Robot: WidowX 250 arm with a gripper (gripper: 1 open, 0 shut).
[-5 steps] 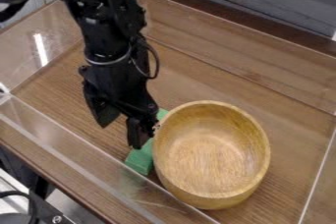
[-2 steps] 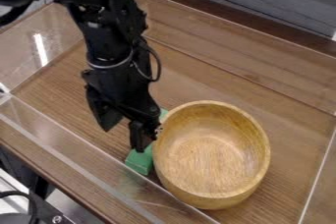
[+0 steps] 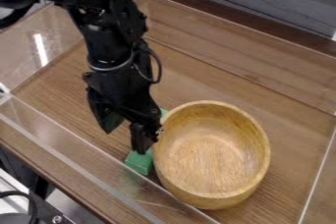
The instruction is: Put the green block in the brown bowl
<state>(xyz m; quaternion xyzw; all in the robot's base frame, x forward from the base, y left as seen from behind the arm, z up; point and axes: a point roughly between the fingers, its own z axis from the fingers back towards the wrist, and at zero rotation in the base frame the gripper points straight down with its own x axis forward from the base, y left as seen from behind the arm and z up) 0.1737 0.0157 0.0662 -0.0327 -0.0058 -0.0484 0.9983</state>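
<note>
The green block [image 3: 140,160] lies on the wooden table against the left outer wall of the brown bowl [image 3: 210,152]. Its lower end and a sliver of its upper end show; the rest is hidden behind my gripper. The bowl is round, light wood with a thick rim, and holds nothing. My gripper [image 3: 122,130] points straight down just above the block, with its two black fingers apart and open. One finger [image 3: 138,135] stands right over the block, the other [image 3: 104,116] to its left. Nothing is held between them.
A clear plastic wall [image 3: 66,154] runs along the table's front and left edges, close to the block. The wooden tabletop [image 3: 237,71] stretches behind the bowl toward a grey back wall. The black arm rises to the upper left.
The gripper has shifted very slightly; the block's upper green part seen beside the finger one second ago is still visible. Bowl and block have not moved.
</note>
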